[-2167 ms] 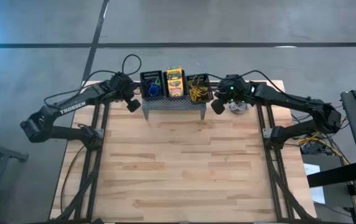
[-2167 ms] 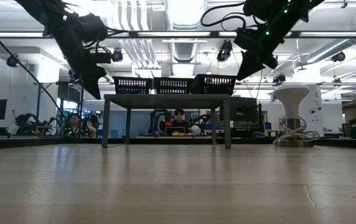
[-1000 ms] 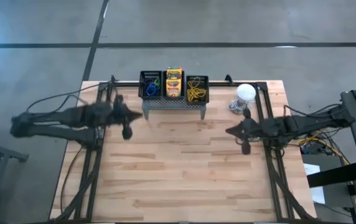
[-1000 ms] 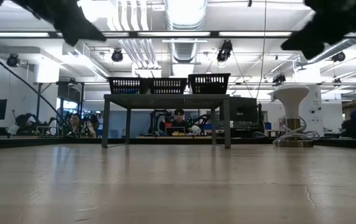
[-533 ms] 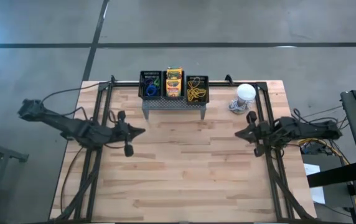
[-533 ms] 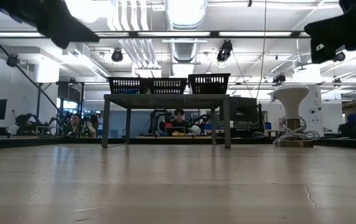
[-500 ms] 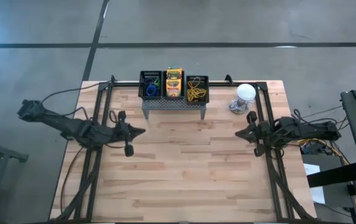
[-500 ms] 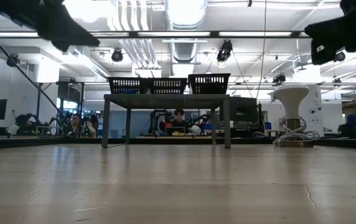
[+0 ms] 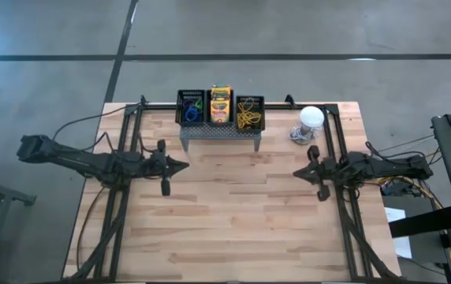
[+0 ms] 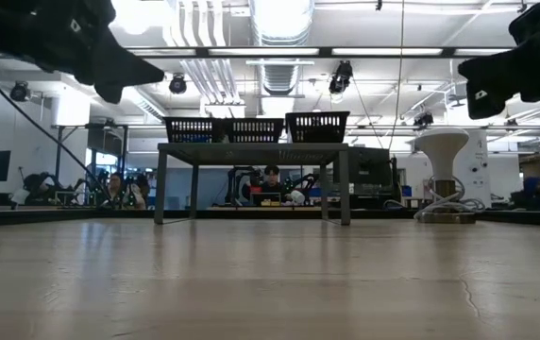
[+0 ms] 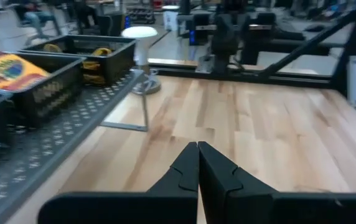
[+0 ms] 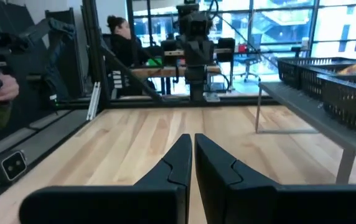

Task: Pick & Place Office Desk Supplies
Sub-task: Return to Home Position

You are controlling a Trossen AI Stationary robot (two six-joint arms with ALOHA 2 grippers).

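Note:
Three black mesh bins stand in a row on a grey perforated stand [image 9: 220, 132] at the table's far middle. The left bin [image 9: 191, 106] holds blue and green loops. The middle bin [image 9: 221, 105] holds yellow-and-green crayon boxes [image 11: 4, 65]. The right bin [image 9: 249, 110] holds yellow loops [image 11: 97, 53]. My left gripper [image 9: 184, 166] hovers shut and empty, nearer than the stand's left end, pointing toward the table's right edge. My right gripper [image 9: 296, 172] hovers shut and empty at the right side, pointing toward the table's left edge. Both are above the table [image 10: 270, 274].
A white round-topped object [image 9: 311, 118] stands at the far right, beside the stand. Bare wood [image 9: 233, 213] spreads between the grippers and toward the near edge. Black frame rails [image 9: 123, 205] run along both sides. People sit in the room behind the table [image 10: 272, 175].
My left gripper has risen a little, and both grippers have tipped up until they point about level, staying shut. My left gripper has also shifted toward the near edge and a little toward the right. The bins have shifted slightly to the left and the stand has kept still.

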